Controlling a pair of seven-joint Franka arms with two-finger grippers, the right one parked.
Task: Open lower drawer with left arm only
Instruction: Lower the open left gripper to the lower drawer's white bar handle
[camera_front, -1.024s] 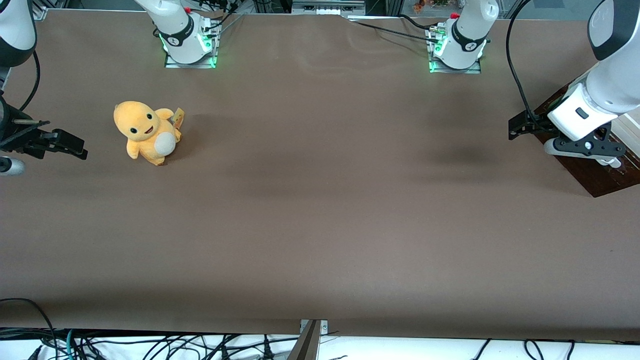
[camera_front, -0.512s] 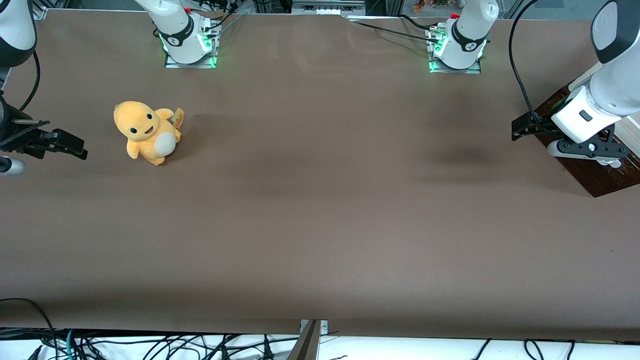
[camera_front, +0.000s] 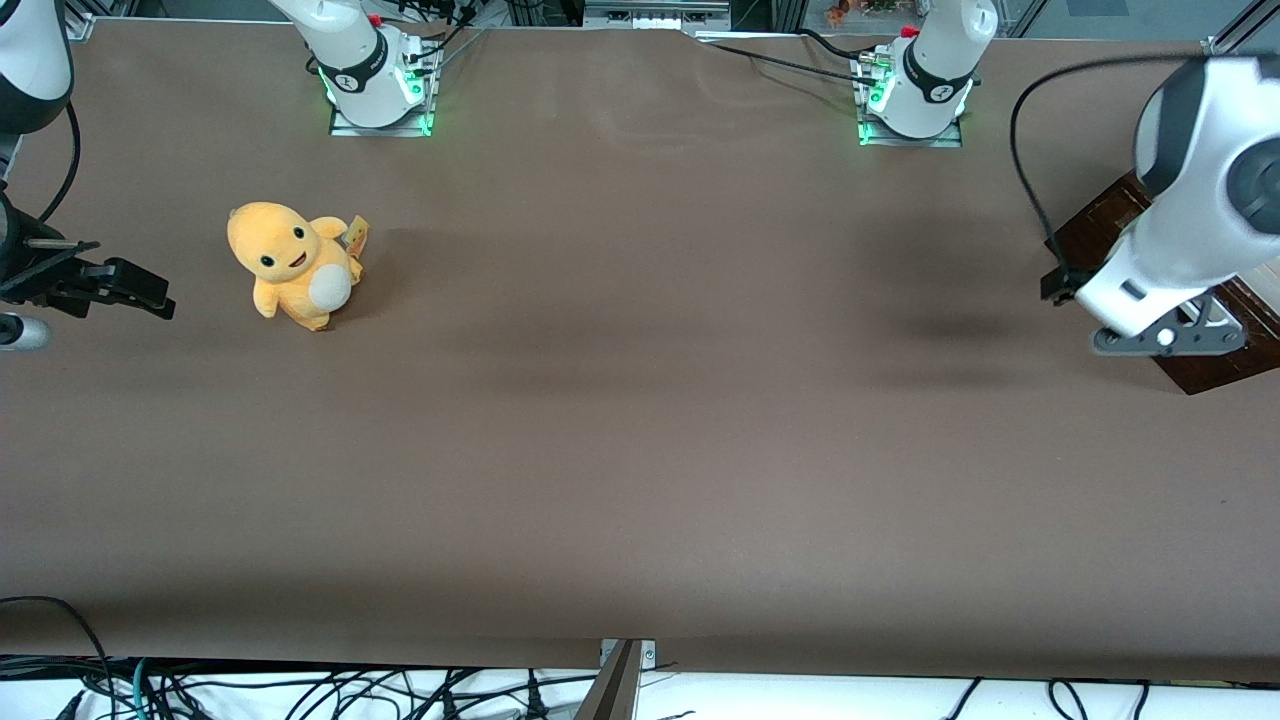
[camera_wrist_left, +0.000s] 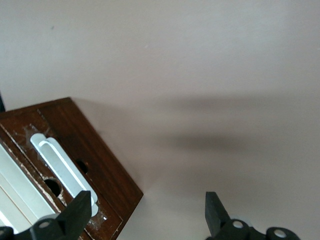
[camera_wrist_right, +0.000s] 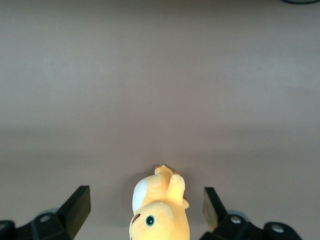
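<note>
Shifted nearer the front camera since earlier, the tool (camera_wrist_left: 145, 215) (fingers spread wide, nothing held) is hung above the lower drawer (camera_wrist_left: 87, 157), whose handle (camera_wrist_left: 62, 167) is seen at the lower left of its view.

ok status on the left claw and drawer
Claw open, above table beside drawer. Handle not gripped. Drawer looks shut. Nothing in the way.

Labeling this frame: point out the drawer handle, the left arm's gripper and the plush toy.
drawer handle (camera_wrist_left: 64, 167), left wrist view, on the white bar.
gripper (camera_wrist_left: 147, 212), left wrist view, midway between open fingertips, beside the handle.
plush toy (camera_front: 292, 265), front view, on its body.
</note>
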